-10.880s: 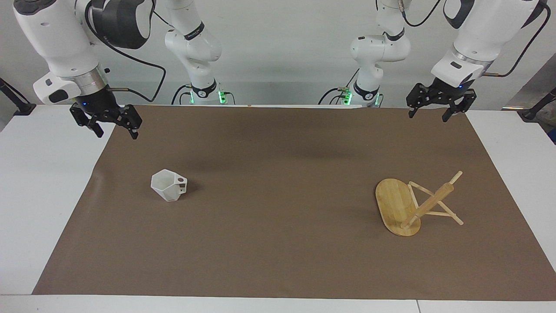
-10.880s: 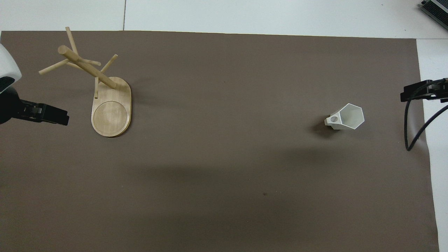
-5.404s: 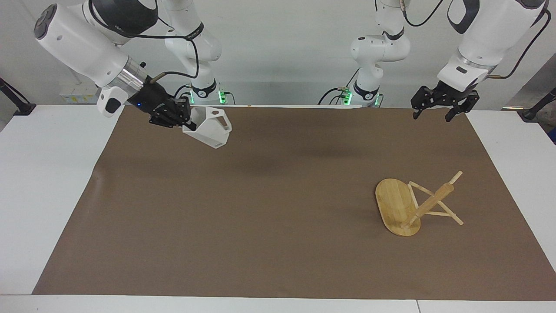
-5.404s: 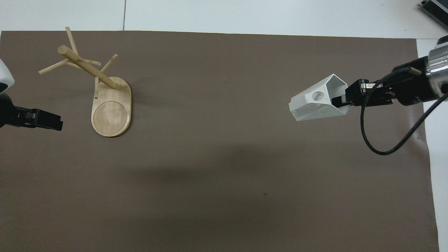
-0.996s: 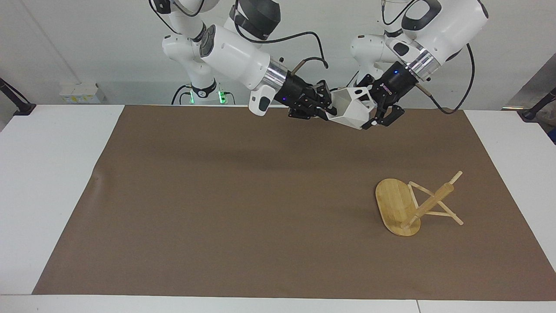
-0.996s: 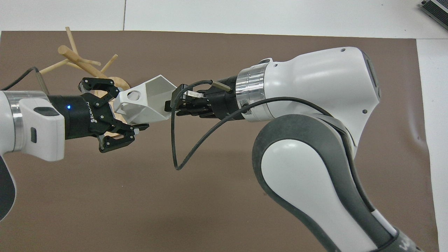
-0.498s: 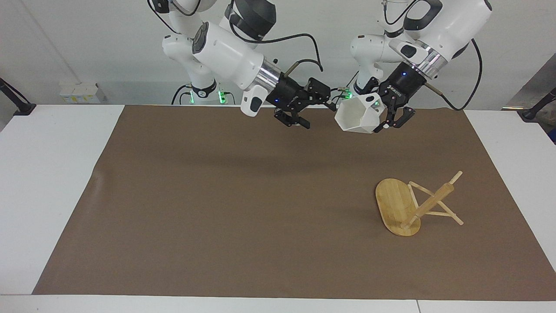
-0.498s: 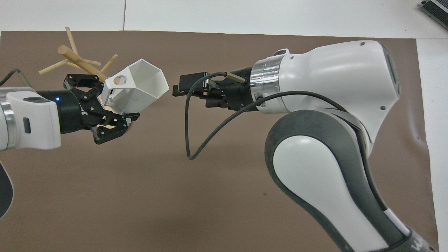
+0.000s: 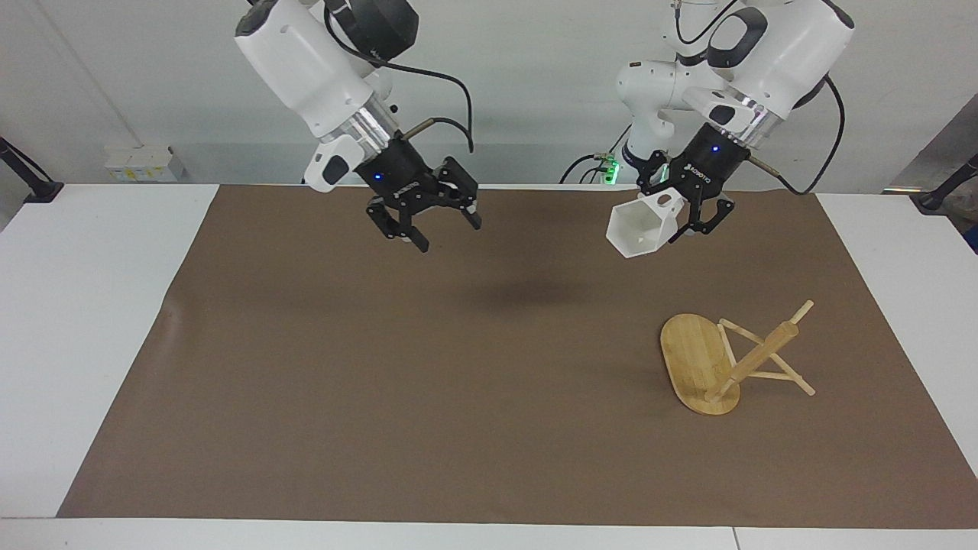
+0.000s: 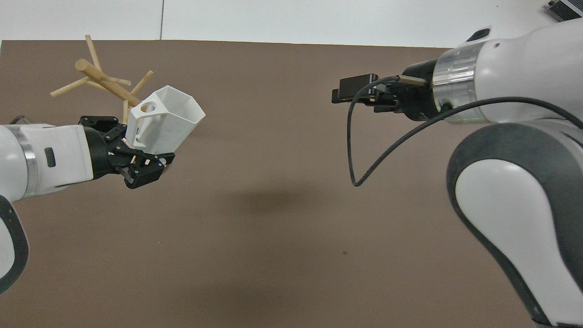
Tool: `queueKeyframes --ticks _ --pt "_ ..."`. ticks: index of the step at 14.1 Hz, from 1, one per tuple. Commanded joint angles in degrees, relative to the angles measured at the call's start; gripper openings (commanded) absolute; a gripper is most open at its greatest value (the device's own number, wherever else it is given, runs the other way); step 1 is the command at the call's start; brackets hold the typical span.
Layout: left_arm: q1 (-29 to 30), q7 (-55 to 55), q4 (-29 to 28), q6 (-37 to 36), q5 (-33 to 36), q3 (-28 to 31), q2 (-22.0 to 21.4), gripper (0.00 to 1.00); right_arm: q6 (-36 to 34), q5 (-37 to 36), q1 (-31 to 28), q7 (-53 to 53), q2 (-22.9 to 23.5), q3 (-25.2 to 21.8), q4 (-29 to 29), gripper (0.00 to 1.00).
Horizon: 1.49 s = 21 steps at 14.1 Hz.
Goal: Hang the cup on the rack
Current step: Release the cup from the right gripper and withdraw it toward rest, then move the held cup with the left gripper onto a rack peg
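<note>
The white faceted cup (image 9: 638, 227) hangs in the air, tilted, its mouth turned sideways, toward the right arm's end. My left gripper (image 9: 690, 218) is shut on its handle end, over the brown mat. In the overhead view the cup (image 10: 166, 119) and the left gripper (image 10: 136, 152) cover the rack's base. The bamboo rack (image 9: 752, 359) stands on the mat at the left arm's end, apart from the cup; its post and pegs show overhead (image 10: 98, 75). My right gripper (image 9: 424, 223) is open and empty, raised over the mat; it also shows overhead (image 10: 338, 94).
A brown mat (image 9: 458, 382) covers most of the white table (image 9: 76, 305). The right arm's black cable (image 10: 364, 155) hangs in a loop below its wrist.
The right gripper has let go of the cup and drawn back toward its own end. The left gripper now holds the cup alone and has tipped it lower.
</note>
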Motion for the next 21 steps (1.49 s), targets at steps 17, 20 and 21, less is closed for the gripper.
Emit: queueKeyframes --ticks 17,20,21 --pt "3.0 -26.4 6.4 1.4 7.9 -0.1 14.8 0.00 -10.4 -28.7 -16.0 -16.2 -8.8 -3.3 -7.9 1.00" --pt "4.4 -26.6 7.1 3.3 5.2 0.0 16.6 0.00 -12.0 -28.2 -16.0 -16.1 -8.8 -3.2 -7.7 1.00" --pt "4.6 -26.7 7.9 3.4 5.1 0.0 17.5 0.00 -12.3 -27.0 -16.0 -16.0 -8.8 -3.3 -7.7 1.00"
